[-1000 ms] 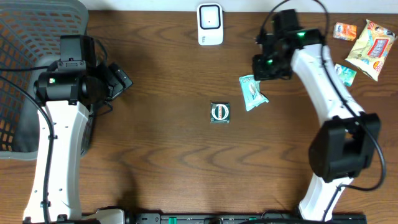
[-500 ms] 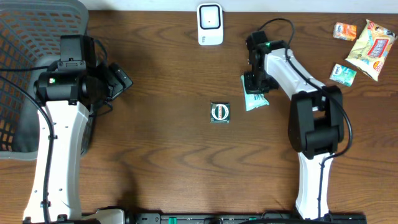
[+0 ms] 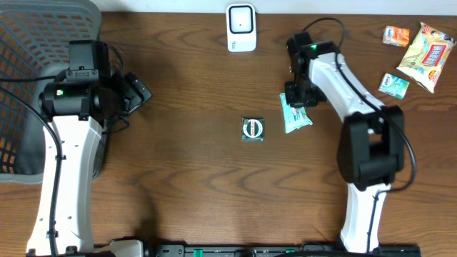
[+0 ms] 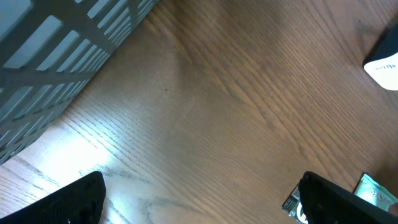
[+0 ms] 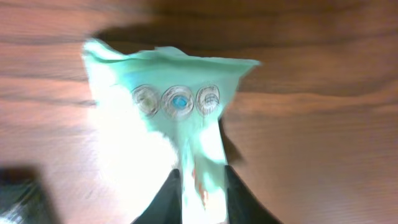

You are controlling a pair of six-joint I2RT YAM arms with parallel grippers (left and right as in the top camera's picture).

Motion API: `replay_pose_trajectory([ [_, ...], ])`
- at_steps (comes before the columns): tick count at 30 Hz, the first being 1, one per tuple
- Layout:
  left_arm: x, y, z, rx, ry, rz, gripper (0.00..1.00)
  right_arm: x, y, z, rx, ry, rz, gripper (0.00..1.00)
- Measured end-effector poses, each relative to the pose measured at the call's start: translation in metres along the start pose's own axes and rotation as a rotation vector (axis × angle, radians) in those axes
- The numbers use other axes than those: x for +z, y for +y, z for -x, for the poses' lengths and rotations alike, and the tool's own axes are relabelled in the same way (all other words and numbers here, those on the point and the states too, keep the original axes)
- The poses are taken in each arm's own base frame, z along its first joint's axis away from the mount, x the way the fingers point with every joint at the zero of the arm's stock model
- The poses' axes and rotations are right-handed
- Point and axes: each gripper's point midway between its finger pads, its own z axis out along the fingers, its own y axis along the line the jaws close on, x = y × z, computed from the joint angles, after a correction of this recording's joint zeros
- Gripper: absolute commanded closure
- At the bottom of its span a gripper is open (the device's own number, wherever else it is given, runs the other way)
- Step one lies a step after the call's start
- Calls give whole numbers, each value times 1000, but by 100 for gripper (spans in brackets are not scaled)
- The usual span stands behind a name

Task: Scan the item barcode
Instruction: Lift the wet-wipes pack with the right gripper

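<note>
A mint-green snack packet lies on the wooden table right of centre. My right gripper stands over its upper end. In the right wrist view its two fingers sit close together with the packet loose beneath them, fanning out on the wood. The white barcode scanner stands at the table's far edge, its corner showing in the left wrist view. My left gripper hovers far left, jaws wide open, nothing between them.
A dark green square packet lies at the table's centre, its edge showing in the left wrist view. A grey mesh basket fills the far left. Several snack packets lie at the back right corner.
My right gripper came down over the mint-green packet, which has shifted slightly toward me and to the right. Its fingers have parted a little. The left arm has not moved.
</note>
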Motion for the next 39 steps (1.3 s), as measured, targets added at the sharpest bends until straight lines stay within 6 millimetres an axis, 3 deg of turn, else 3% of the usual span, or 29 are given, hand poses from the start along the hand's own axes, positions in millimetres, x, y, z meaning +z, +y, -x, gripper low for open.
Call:
replay_pose_trajectory([
  [1, 0, 0, 0, 0, 0, 0, 2, -15, 0, 3, 5, -36, 15, 78],
  [5, 0, 0, 0, 0, 0, 0, 2, -41, 7, 7, -15, -95, 57, 80],
  [14, 0, 0, 0, 0, 0, 0, 2, -41, 32, 9, -91, -129, 65, 92],
  [20, 0, 0, 0, 0, 0, 0, 2, -24, 32, 10, -95, -107, 31, 93],
  [27, 0, 0, 0, 0, 0, 0, 2, 26, 33, 3, -107, -3, -6, 99],
  [35, 0, 0, 0, 0, 0, 0, 2, 28, 31, 0, -113, 22, -23, 99],
  [39, 0, 0, 0, 0, 0, 0, 2, 21, 26, -14, -120, 84, -39, 97],
])
